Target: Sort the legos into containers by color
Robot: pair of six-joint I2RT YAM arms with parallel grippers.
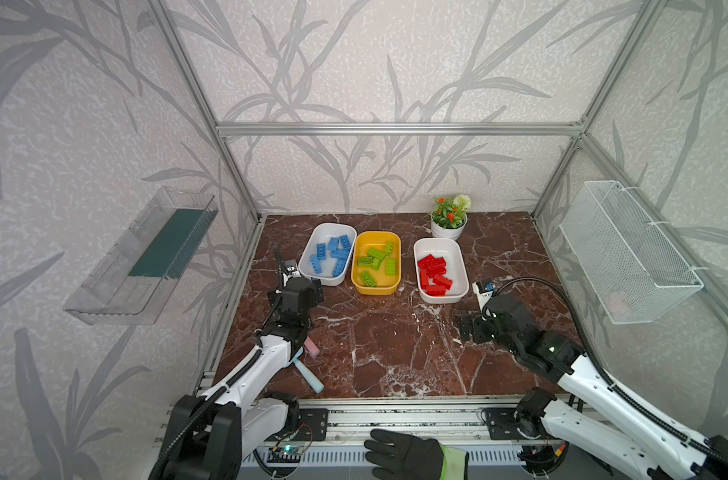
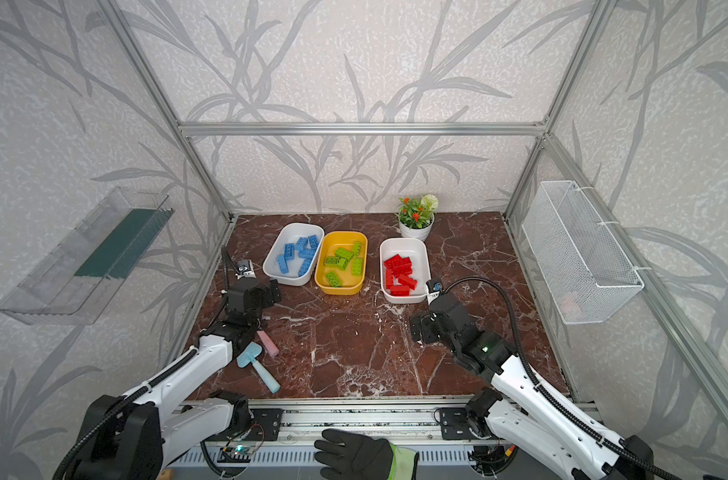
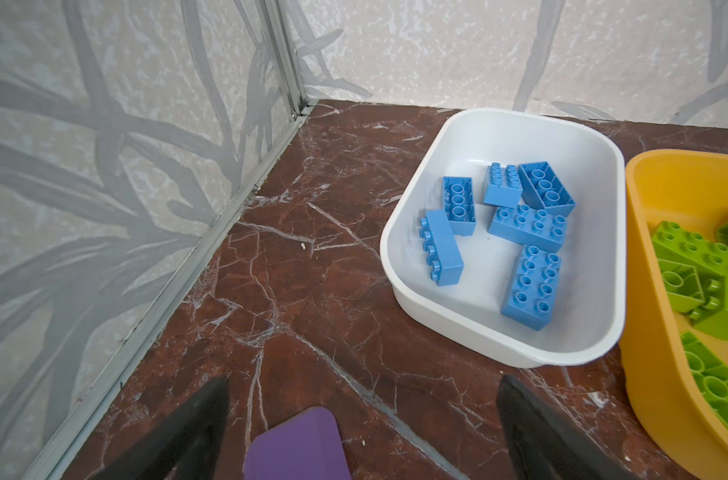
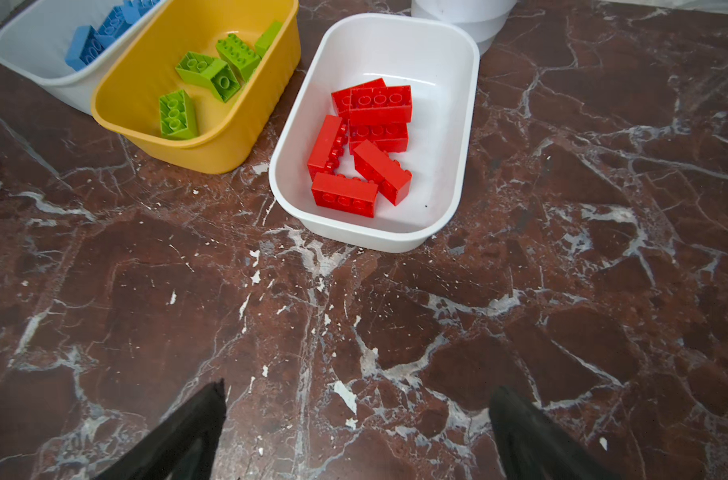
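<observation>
Left pincer point(image 3: 364, 395) wide, empty, low over the tabletop point(image 4: 395, 332), purple shovel point(image 3: 295, 444) right beneath it. Right pincer point(image 4: 359, 390) also wide and empty, over bare marble. Outward: blue legos point(image 3: 528, 226) in the left white tub point(image 3: 385, 249), green legos point(image 4: 212, 75) in the yellow tub point(image 4: 229, 145) just beside it, red legos point(image 4: 378, 108) in the right white tub point(image 4: 437, 124), set apart. I see no loose brick, so I judge sorting done, though the arms hide some tabletop. Risks: if I drop or close the left pincer I'd snag the shovel, not a lego. A careless swing could shove the tub ahead. An empty glove point(image 1: 403, 453) rests at the front rail, near both arm bases.
</observation>
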